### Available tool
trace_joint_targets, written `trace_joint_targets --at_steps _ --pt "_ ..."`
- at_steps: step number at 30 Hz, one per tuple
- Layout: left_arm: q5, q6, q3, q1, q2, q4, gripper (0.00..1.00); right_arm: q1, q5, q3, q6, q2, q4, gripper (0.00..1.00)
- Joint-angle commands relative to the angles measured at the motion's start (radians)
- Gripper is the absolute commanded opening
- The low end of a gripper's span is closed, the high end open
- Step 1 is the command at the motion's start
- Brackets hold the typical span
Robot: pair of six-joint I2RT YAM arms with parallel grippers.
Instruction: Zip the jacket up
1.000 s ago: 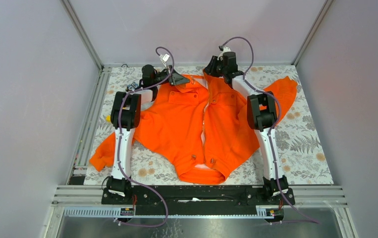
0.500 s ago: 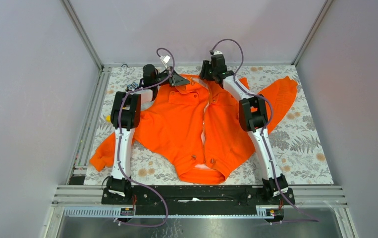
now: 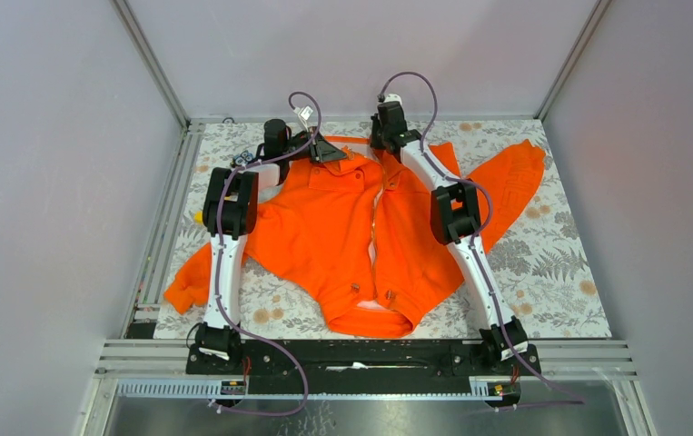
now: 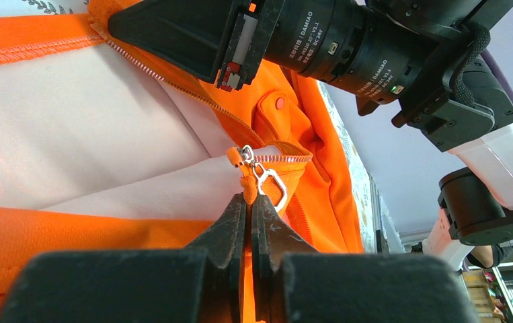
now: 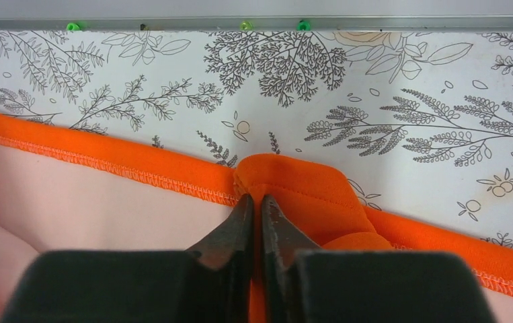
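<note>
Leaf-printed cloth covers the surface (image 3: 560,263), and the orange jacket (image 3: 324,227) lies spread across its middle, collar toward the far edge, with one sleeve reaching toward the far right corner. The left pincer (image 4: 249,202) is closed tight on a ridge of orange fabric just under the zipper slider (image 4: 246,155), whose pull tab (image 4: 272,185) hangs beside the tips. The right pincer (image 5: 253,200) is pinched shut on a fold of the collar hem near the far edge. The front seems unzipped, though the overhead view is coarse.
</note>
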Motion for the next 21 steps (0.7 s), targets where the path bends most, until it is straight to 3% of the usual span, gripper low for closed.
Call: trace_joint_targets --at_steps 1,8,13,21 --pt "-0.013 0.027 0.026 0.006 -0.074 0.022 0.00 0.014 0.015 0.009 -0.068 -0.016 0.054 0.02" --pt "0.001 -0.044 0.016 0.006 -0.064 0.119 0.00 -0.037 -0.028 -0.148 -0.051 -0.222 0.197 0.00" --pt "-0.002 -0.047 0.026 0.006 -0.056 0.116 0.00 -0.053 -0.134 -0.531 -0.044 -0.445 0.485 0.00" --pt "-0.003 -0.034 0.006 0.006 -0.074 0.111 0.00 -0.065 -0.220 -0.873 -0.060 -0.652 0.717 0.00"
